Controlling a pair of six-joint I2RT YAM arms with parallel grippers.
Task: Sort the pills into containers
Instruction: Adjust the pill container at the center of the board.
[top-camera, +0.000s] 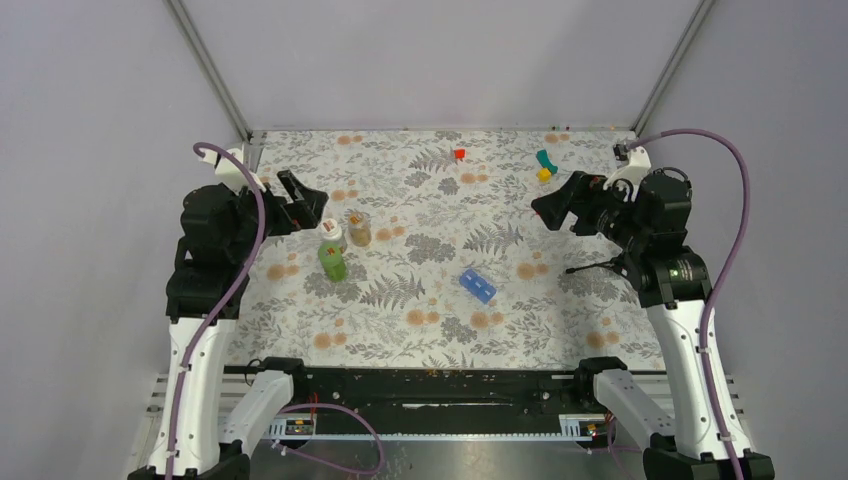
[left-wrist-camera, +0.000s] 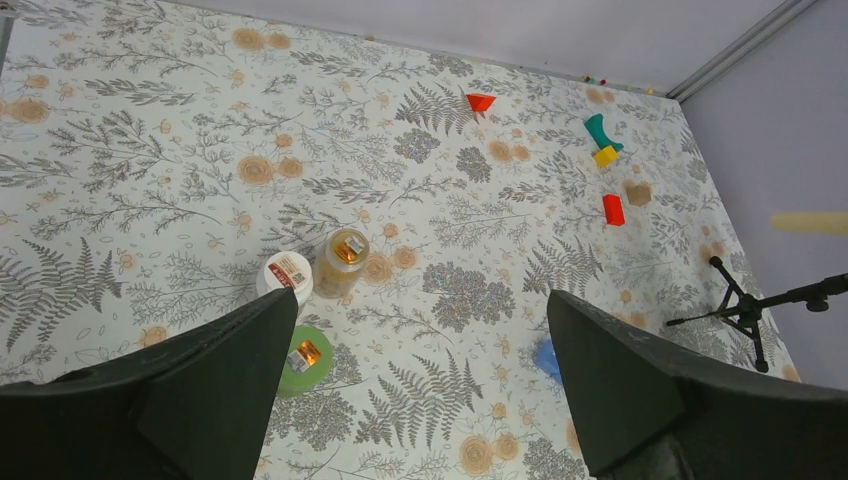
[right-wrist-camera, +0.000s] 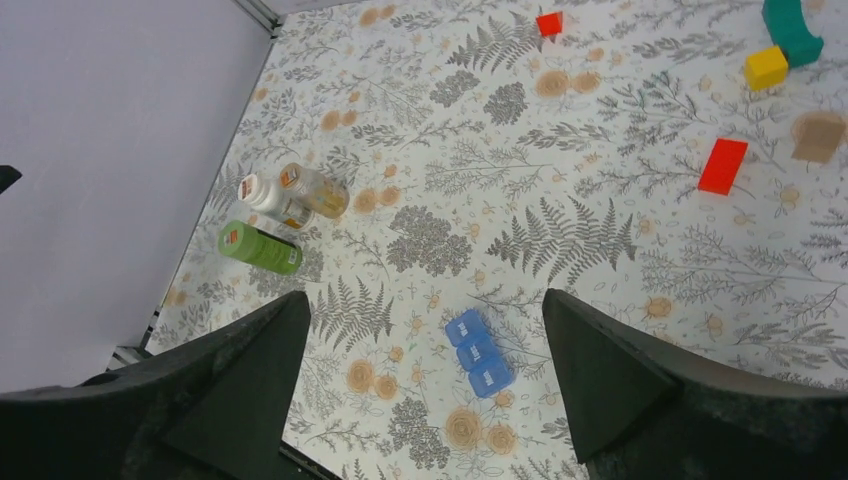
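The containers are one blue pill box (top-camera: 478, 285) of three lidded compartments, lying flat mid-table; it is also in the right wrist view as the pill box (right-wrist-camera: 478, 353). In the left wrist view only a corner of the pill box (left-wrist-camera: 546, 357) shows past a finger. Three bottles stand together at the left: a white-capped one (top-camera: 331, 230), an amber one (top-camera: 359, 228) and a green one (top-camera: 333, 262). The pills are hidden. My left gripper (top-camera: 305, 205) hangs open just left of the bottles, high above the table. My right gripper (top-camera: 550, 210) is open too, up and right of the box.
A red block (top-camera: 460, 154) lies at the back, with a teal and a yellow block (top-camera: 545, 165) near the back right. Another red block (right-wrist-camera: 723, 165) lies below the right arm. A small black tripod (top-camera: 600, 268) stands under the right arm. Grey walls enclose the table.
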